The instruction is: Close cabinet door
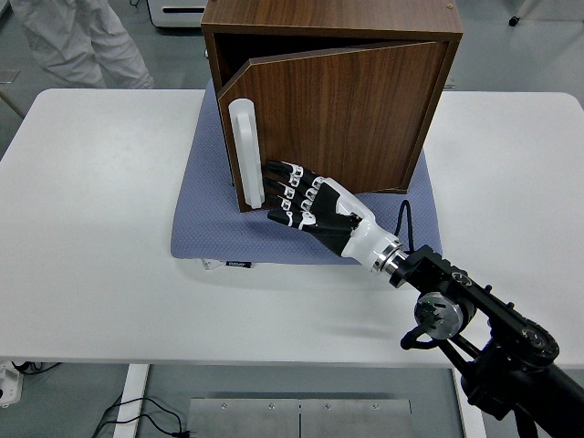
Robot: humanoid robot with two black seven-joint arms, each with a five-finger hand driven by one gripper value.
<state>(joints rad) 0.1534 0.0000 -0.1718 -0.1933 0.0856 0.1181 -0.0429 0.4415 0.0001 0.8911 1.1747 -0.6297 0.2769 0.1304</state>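
Observation:
A dark wooden cabinet [333, 23] stands on a blue-grey mat [210, 228] at the back middle of the table. Its door [338, 119] is hinged on the right and stands slightly ajar, with a narrow gap showing at the top left. A white vertical handle [247, 153] runs along the door's left edge. My right hand [283, 193] is open, fingers stretched flat against the lower part of the door just right of the handle. Its arm comes in from the lower right. The left arm is out of view.
The white table [91, 228] extends bare to the left and right of the mat. A person in white clothing [68, 41] stands beyond the table's far left corner. A cable [403, 219] loops behind my right wrist.

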